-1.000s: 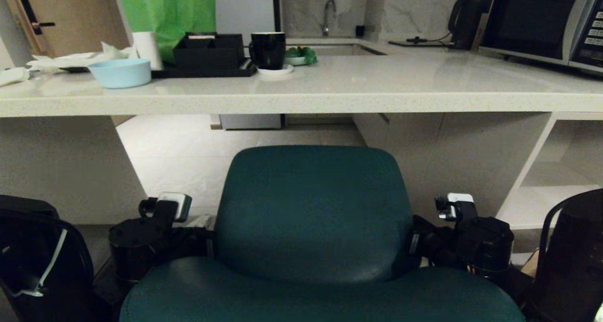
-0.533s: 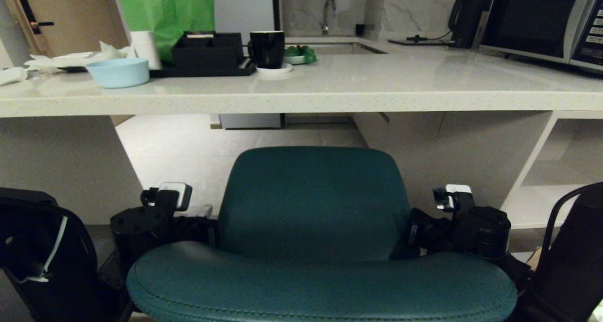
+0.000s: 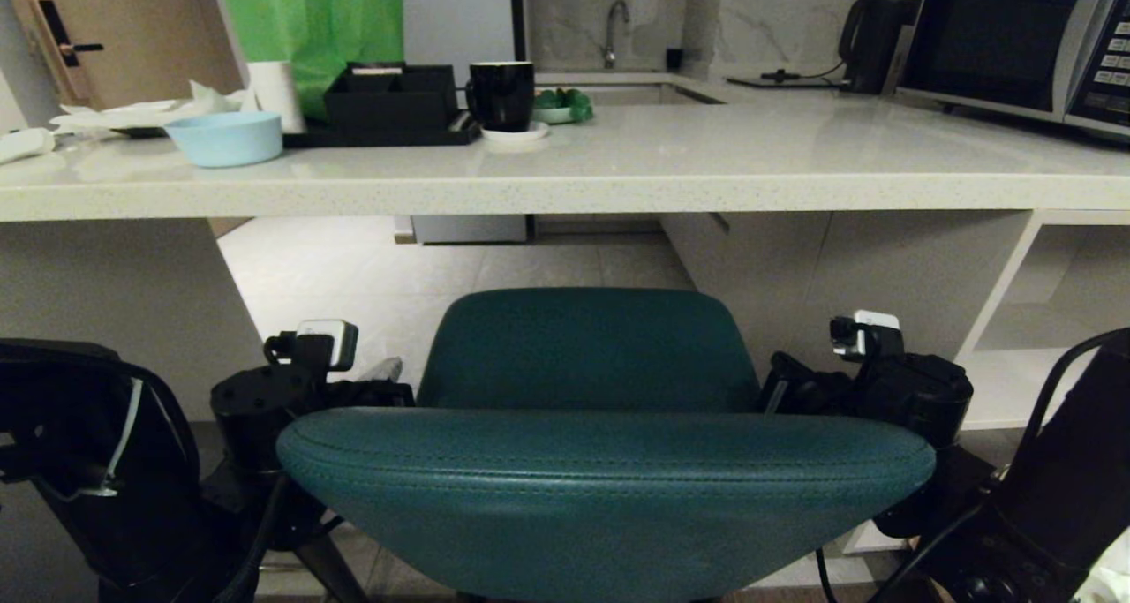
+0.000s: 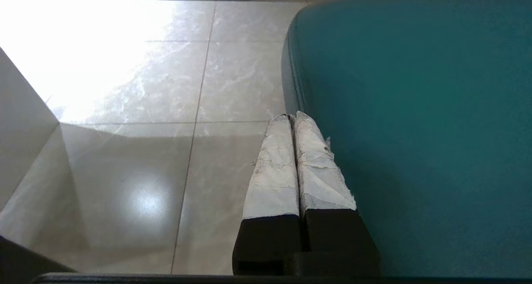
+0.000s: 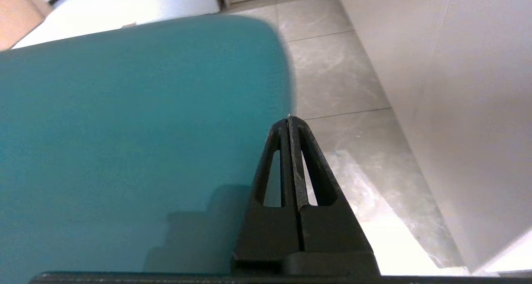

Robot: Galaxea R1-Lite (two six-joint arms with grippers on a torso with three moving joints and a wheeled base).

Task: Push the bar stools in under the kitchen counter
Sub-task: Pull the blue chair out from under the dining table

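- The left gripper (image 4: 291, 117) has its jaws pressed together, holding nothing, and lies along the left edge of the teal stool (image 3: 587, 426), just beside the seat.
- The right gripper (image 5: 289, 117) is the same on the other side: jaws pressed together, tip beside the seat's right edge.
- Whether either gripper touches the padding cannot be told.
- The stool stands between the two arms, its curved back nearest the robot and its seat pointing at the open gap under the counter (image 3: 565, 188); the seat does not look fully under the slab.
- A blue bowl (image 3: 223, 137), a black mug (image 3: 501, 94) and a microwave (image 3: 1015, 38) sit on top.
- Judged step: pushing this stool in.
- The next move calls for an even forward push, straight into the gap.
- The grey stool is not in view.
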